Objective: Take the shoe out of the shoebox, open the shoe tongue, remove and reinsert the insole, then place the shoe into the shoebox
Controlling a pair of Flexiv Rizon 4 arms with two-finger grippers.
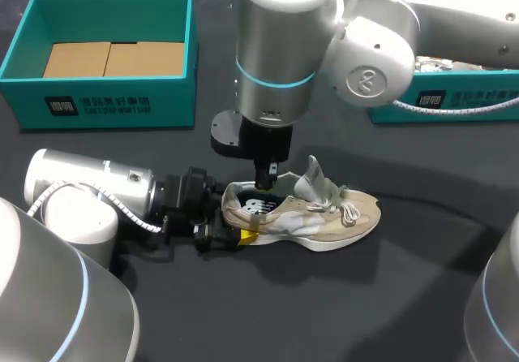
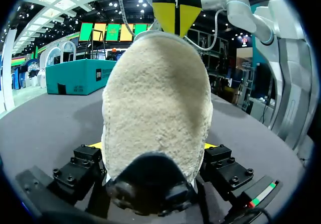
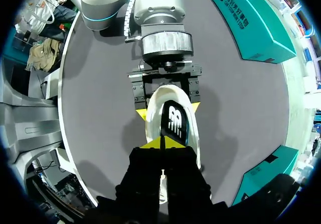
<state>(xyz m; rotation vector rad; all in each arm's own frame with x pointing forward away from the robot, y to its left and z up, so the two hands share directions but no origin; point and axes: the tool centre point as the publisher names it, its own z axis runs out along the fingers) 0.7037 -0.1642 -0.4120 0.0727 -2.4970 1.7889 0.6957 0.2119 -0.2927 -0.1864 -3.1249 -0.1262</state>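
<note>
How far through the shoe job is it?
Done: shoe out of the shoebox, tongue lifted. In hand: left pincer clamps the heel; right pincer, tips together, is above the insole inside the shoe. Left: finishing the insole step, then boxing the shoe.

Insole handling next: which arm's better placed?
Right. The right hand sits above the shoe opening, tips above the insole; the left hand grips the heel from the side, steadying it.

Bright overhead light; soft shadows.
</note>
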